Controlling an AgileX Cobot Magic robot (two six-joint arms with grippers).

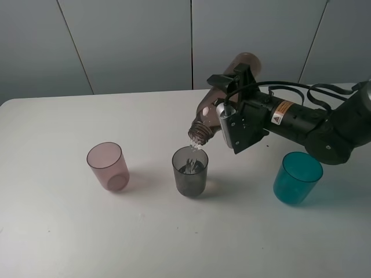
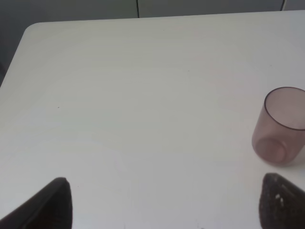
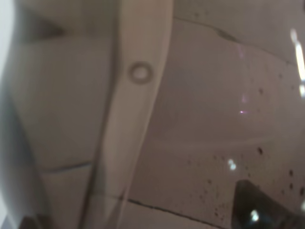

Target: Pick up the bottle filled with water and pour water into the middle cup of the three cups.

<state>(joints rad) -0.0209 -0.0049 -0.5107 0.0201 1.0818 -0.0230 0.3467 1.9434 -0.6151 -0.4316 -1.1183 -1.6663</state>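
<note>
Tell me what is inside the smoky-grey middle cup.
Water is splashing in the bottom of the smoky-grey translucent tumbler, fed by a thin stream from the tilted smoky-brown plastic bottle above it. Its exact level is unclear through the dark wall.

Your white, round-cornered tabletop (image 1: 58, 231) lies evenly lit. Behind it stand pale grey wall panels (image 1: 133, 40) with dark seams.

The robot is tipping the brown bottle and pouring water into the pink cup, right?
Not quite. The robot is tipping the brown bottle, but the water is going into the smoky-grey middle cup, not the pink cup. The pink cup stands apart, further left on the table. The exterior high view shows the bottle's neck right above the grey cup.
</note>
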